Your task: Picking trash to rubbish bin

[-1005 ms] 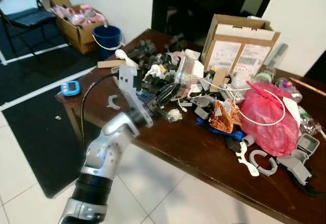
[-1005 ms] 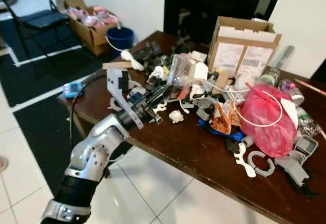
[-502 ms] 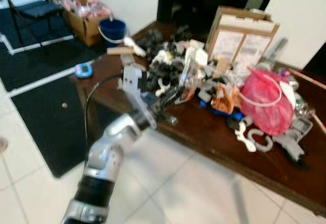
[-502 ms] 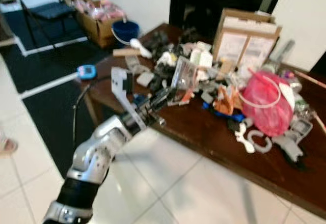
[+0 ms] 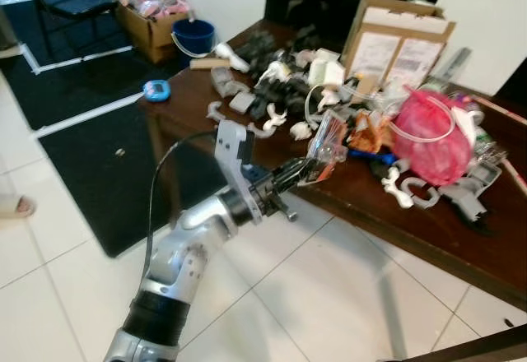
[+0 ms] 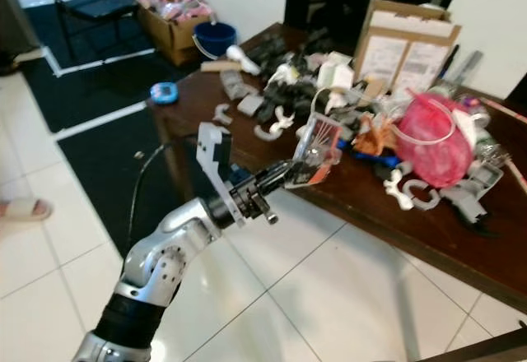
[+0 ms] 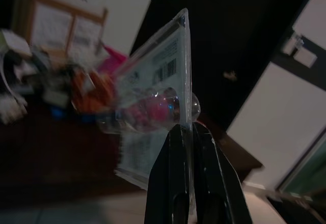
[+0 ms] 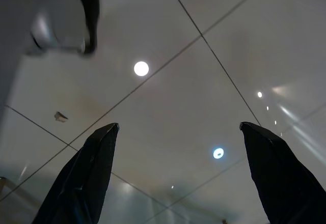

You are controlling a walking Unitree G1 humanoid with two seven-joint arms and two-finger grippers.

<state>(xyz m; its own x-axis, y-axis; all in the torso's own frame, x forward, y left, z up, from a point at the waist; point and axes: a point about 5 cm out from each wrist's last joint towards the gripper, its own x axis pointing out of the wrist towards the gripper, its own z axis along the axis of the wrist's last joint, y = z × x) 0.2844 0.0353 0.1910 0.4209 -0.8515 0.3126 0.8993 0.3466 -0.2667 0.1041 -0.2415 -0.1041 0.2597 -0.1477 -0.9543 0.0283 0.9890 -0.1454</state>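
My left gripper point(image 5: 298, 169) is shut on a clear plastic blister pack point(image 5: 325, 147) with red and orange print, held in the air off the near edge of the dark wooden table point(image 5: 362, 206). In the left wrist view the two black fingers point(image 7: 175, 173) pinch the pack's point(image 7: 153, 102) edge, a barcode showing on it. A heap of trash point(image 5: 321, 82) and a pink plastic bag point(image 5: 430, 136) lie on the table. My right gripper point(image 8: 178, 178) is open, pointing down at white floor tiles.
A cardboard box point(image 5: 397, 43) stands at the table's back. A blue bucket point(image 5: 194, 36), a carton of pink things point(image 5: 152, 12) and a folding chair point(image 5: 70, 0) stand far left. A black mat point(image 5: 107, 156) lies beside the table. A slippered foot point(image 5: 12, 206) shows at the left edge.
The camera has backed away from the table. My left gripper has pulled the clear blister pack out of the heap and now holds it off the table's near edge.
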